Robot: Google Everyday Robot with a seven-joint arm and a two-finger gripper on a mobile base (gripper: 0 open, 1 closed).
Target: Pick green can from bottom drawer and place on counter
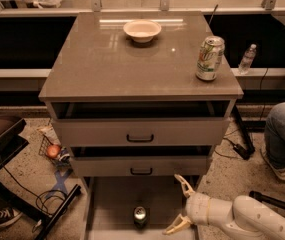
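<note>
The green can (140,216) stands upright on the floor of the pulled-out bottom drawer (113,200), near its front, silver top showing. My gripper (178,204) is open, its two pale fingers spread one above the other, pointing left over the drawer's right side. It is to the right of the can and apart from it. The counter (112,64) is the glossy grey-brown top of the cabinet above.
A white bowl (142,30) sits at the back of the counter and a pale silver-and-green soda can (209,58) at its right edge. The two upper drawers are slightly open. A person's leg (281,134) is at right. Clutter and cables lie at left.
</note>
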